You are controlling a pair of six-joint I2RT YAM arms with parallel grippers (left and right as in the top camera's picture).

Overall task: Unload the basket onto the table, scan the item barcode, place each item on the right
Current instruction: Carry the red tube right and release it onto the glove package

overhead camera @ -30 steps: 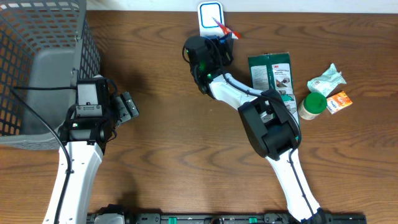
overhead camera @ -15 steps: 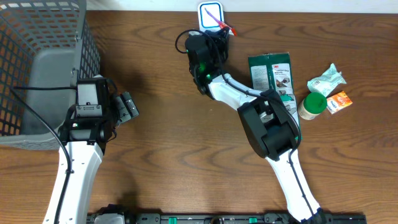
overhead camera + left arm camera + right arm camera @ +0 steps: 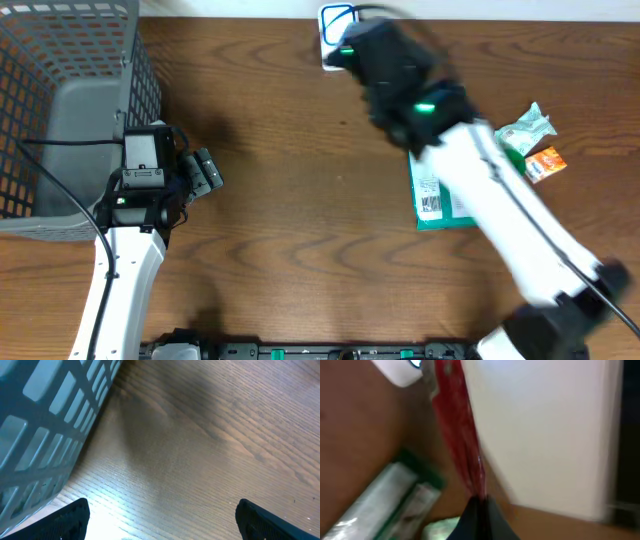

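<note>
**Right gripper (image 3: 479,510) pinched shut on a thin red item (image 3: 457,425); left gripper (image 3: 205,172) spread wide beside the grey plastic mesh basket (image 3: 60,60).**

Overhead: the left gripper sits at the left of the brown wooden table (image 3: 280,230), just beside the basket. The white right arm (image 3: 500,215), blurred, stretches from the lower right to a white square block with a blue outline (image 3: 337,18) at the far edge. It partly hides a flat green package with a barcode label (image 3: 440,205). A crumpled white packet (image 3: 525,125) and a small orange box (image 3: 547,162) lie near the package. Left wrist: the black fingertips (image 3: 70,520) stand far apart over bare wood, with nothing between them. The basket wall is at the upper left. Right wrist: the view is blurred. The jaws meet on the lower end of the red item, which runs up towards the white block. The green package is at the lower left.
</note>
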